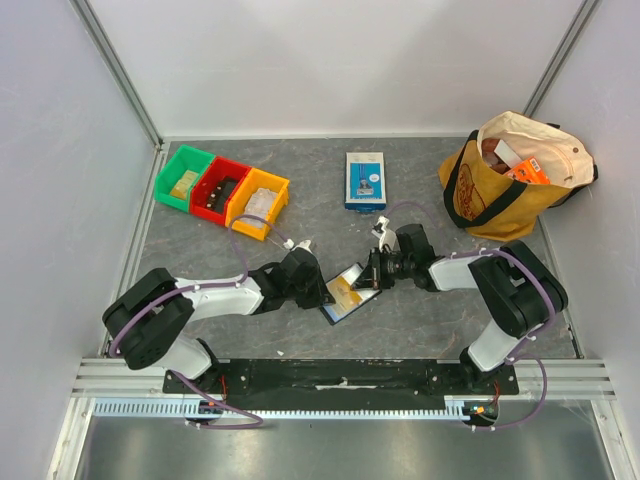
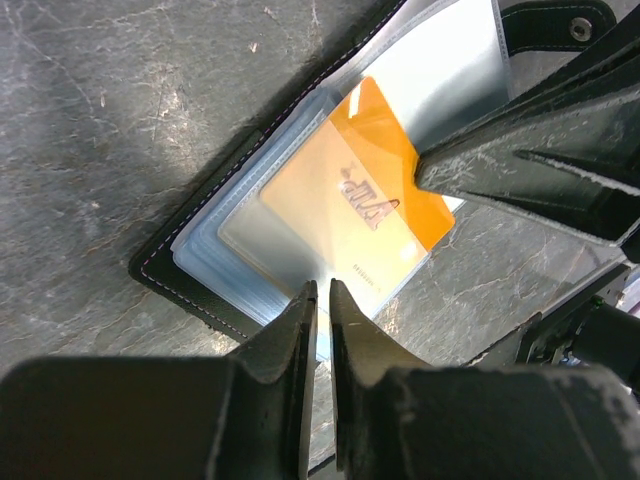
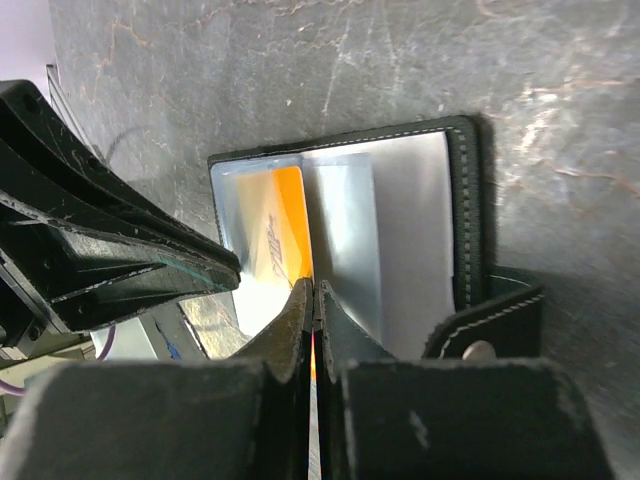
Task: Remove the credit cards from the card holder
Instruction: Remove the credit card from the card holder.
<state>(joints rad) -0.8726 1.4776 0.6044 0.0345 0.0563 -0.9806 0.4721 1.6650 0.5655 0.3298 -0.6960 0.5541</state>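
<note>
My right end effector (image 3: pixel 313 292) is clamped on the edge of the yellow-orange credit card (image 3: pixel 280 235), which sits partly out of its clear pocket. My left end effector (image 2: pixel 322 292) pinches the pocket edge of the open card holder (image 3: pixel 420 220). The holder lies mid-bench (image 1: pixel 420 325), between my two arms.
</note>
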